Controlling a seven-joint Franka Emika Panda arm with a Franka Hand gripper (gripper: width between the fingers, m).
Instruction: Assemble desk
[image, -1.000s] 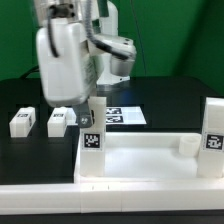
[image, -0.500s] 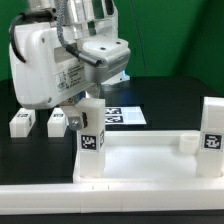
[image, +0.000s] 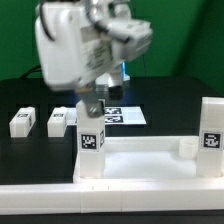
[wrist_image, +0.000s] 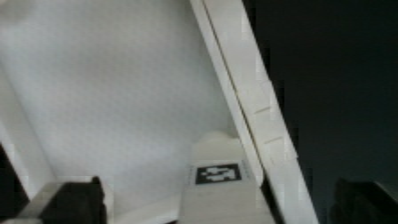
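The desk's white rimmed tabletop (image: 150, 165) lies upside down at the front. One tagged square leg (image: 92, 137) stands upright in its corner on the exterior view's left, and another leg (image: 212, 126) stands in the corner on the right. My gripper (image: 93, 105) hangs just above the left leg. In the wrist view the gripper (wrist_image: 222, 202) is open. Its dark fingers (wrist_image: 79, 198) stand wide on either side of that leg (wrist_image: 221, 172) without touching it. The tabletop's underside (wrist_image: 107, 100) fills much of the rest of that view.
Two loose white legs (image: 22, 122) (image: 60, 122) lie on the black table on the exterior view's left. The marker board (image: 124, 116) lies behind the tabletop. A short round socket (image: 187, 146) rises by the right leg.
The arm's upper body has swung from the exterior view's left back toward the right. The gripper stays over the left leg, which has not moved.
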